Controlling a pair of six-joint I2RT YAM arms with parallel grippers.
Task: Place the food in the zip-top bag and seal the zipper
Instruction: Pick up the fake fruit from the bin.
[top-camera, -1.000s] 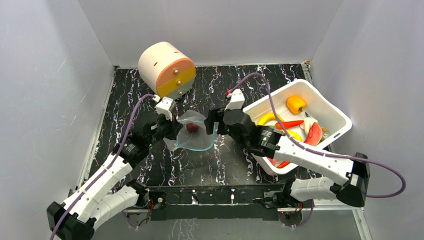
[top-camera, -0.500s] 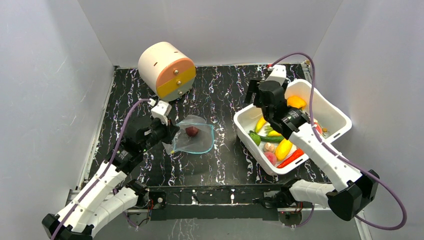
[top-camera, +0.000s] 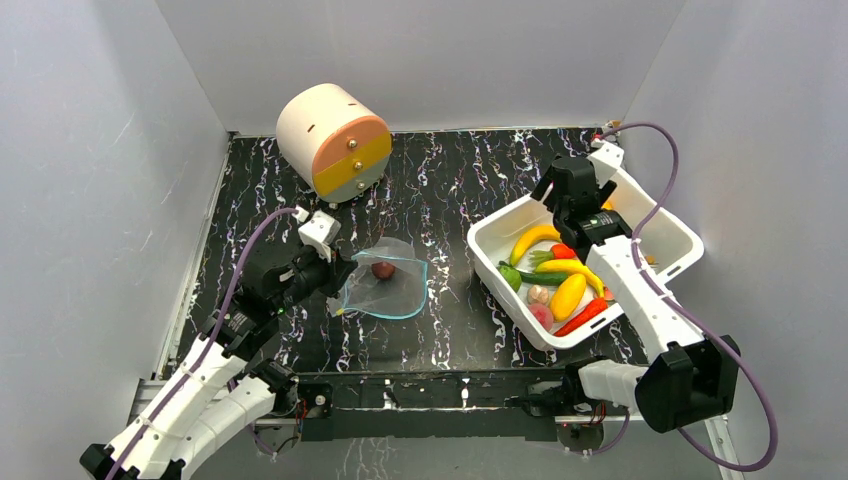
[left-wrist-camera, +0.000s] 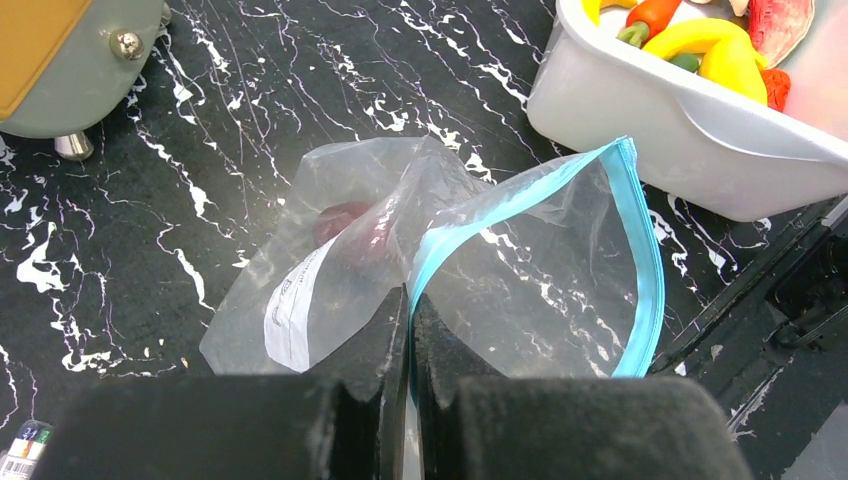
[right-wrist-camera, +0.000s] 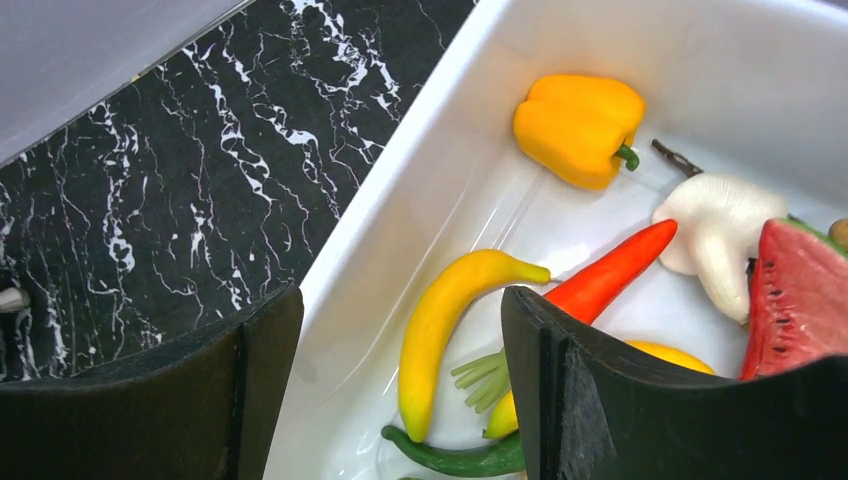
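Your left gripper clenched zip-top bag at zipper, near tub; your right gripper hung released above banana inside tub.

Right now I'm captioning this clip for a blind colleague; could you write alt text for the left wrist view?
The left end effector is pinched shut on the teal zipper edge of the zip-top bag, which lies on the black marbled table with a dark red food piece inside. A white tub of toy vegetables sits at upper right.

The right jaws have swung from the zip-top bag to the white tub by the table's right edge; the bag has sagged flatter.
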